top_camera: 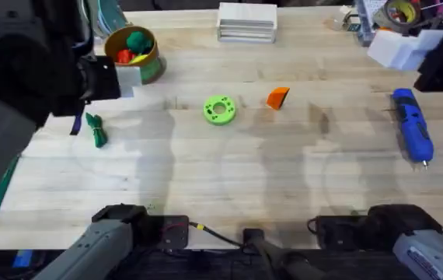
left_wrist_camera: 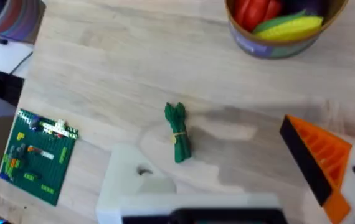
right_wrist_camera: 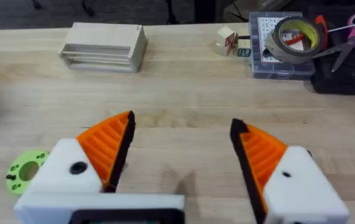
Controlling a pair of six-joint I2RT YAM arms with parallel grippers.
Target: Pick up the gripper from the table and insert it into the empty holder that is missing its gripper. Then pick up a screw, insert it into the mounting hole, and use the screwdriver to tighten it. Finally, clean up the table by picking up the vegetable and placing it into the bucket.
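gripper point(top_camera: 277, 97) lies mid-table, apart from both | right end effector point(right_wrist_camera: 180, 152) released | left end effector point(left_wrist_camera: 227, 168) released, one tip bare

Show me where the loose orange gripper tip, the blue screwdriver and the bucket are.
Gripper tip point(top_camera: 277, 97), overhead view, middle of the orange wedge.
Screwdriver point(top_camera: 412, 125), overhead view, middle of the blue body.
Bucket point(top_camera: 153, 65), overhead view, right side wall just below the rim.

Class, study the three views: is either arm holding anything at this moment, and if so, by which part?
Nothing is held. The right gripper stands open over bare table. The left gripper, one finger missing its orange tip, has nothing between its jaws; the green vegetable lies free on the table.
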